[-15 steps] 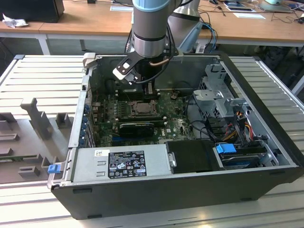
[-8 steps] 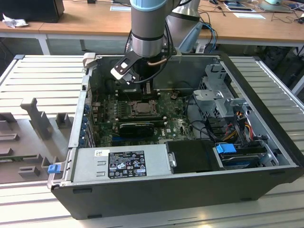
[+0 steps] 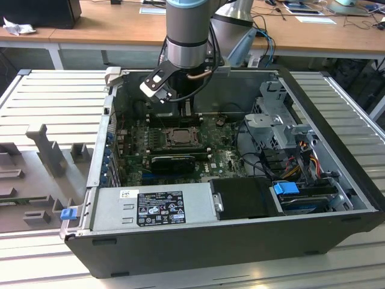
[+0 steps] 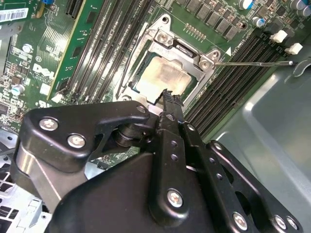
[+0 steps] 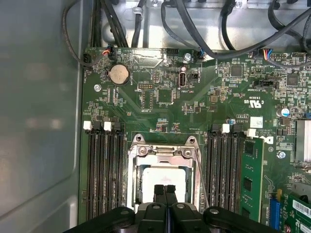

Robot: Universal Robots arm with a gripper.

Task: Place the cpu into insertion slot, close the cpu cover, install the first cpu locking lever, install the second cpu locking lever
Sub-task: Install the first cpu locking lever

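The cpu (image 5: pixel 154 177) lies flat in the insertion slot (image 3: pixel 179 137), its silvery top showing in both wrist views (image 4: pixel 163 76). The cpu cover (image 5: pixel 163 152), a thin metal frame, lies down around it (image 4: pixel 187 51). One locking lever (image 4: pixel 252 63), a thin metal rod, sticks out from the socket's corner across the memory slots; in the first wrist view the lever (image 5: pixel 201 177) runs along the socket's side. My gripper (image 5: pixel 165 187) hangs just above the socket's edge with its fingers pressed together and nothing between them (image 4: pixel 168 95).
Long black memory slots (image 5: pixel 103 170) flank the socket on both sides. A green card (image 5: pixel 251 174) stands beside them. Black cables (image 5: pixel 204 29) cross the case wall beyond the board. In the exterior view the power supply (image 3: pixel 156 205) and drive cage (image 3: pixel 283 126) bound the open case.
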